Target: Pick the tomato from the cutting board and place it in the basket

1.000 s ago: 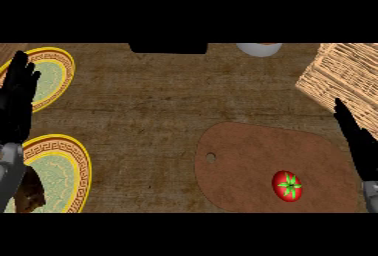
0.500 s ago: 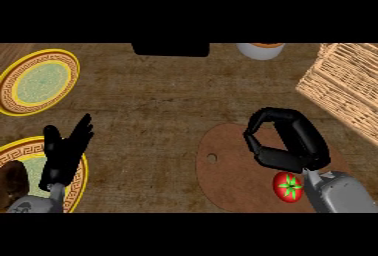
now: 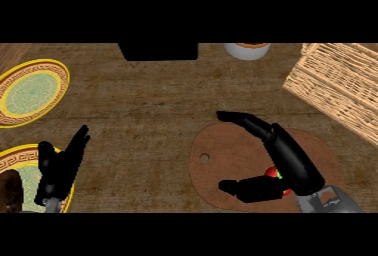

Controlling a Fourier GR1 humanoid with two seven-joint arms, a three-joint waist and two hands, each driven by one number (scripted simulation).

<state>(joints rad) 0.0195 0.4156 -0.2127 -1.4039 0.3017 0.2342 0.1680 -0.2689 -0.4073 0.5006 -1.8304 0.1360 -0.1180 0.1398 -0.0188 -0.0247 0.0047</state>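
Observation:
The red tomato (image 3: 272, 173) lies on the brown oval cutting board (image 3: 229, 150) at lower right, mostly hidden under my right hand (image 3: 294, 162). That hand is open. Its fingers (image 3: 247, 121) stretch up and to the left over the board, and its thumb (image 3: 251, 190) lies just left of the tomato. Only slivers of red show beside the palm. The woven basket (image 3: 339, 82) stands at the upper right, apart from the hand. My left hand (image 3: 63, 167) rests open at lower left, fingers straight.
A yellow-rimmed plate (image 3: 33, 92) sits at upper left. A second plate (image 3: 16, 156) at lower left carries a dark brown item (image 3: 7, 186). A black box (image 3: 159, 51) and a white cup (image 3: 247, 50) stand along the counter's far edge.
My right hand has dropped over the tomato and its curled fingers have straightened out. My left hand has shifted slightly right, staying open.

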